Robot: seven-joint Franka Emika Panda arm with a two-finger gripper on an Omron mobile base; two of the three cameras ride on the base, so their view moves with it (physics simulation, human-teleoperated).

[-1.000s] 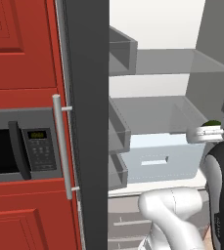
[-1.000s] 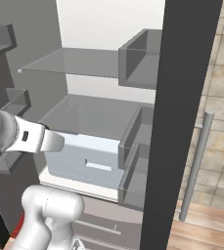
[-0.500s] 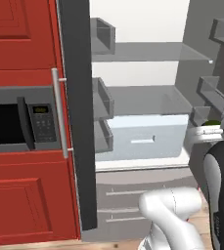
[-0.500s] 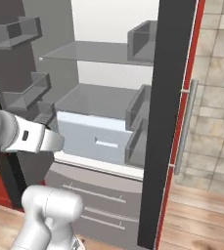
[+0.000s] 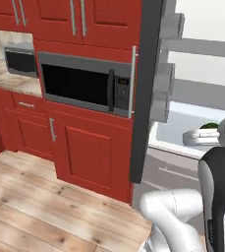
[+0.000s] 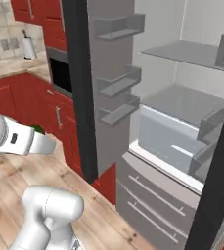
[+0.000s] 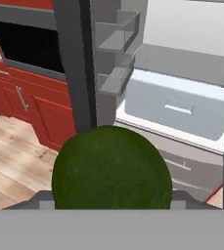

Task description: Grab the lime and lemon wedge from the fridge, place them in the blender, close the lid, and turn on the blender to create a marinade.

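Gripper [image 7: 111, 207] clamped on the lime [image 7: 111, 168], sitting right between the fingers; open fridge [image 7: 182, 105] ahead.

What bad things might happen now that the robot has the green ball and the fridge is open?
1. The lime sits in the tool, which has no walls around it; a bumpy drive might shake the round fruit loose onto the wooden floor.
2. The fridge door stands wide open close by, so a swinging arm might clip its edge.
3. The fridge could warm up if left open.
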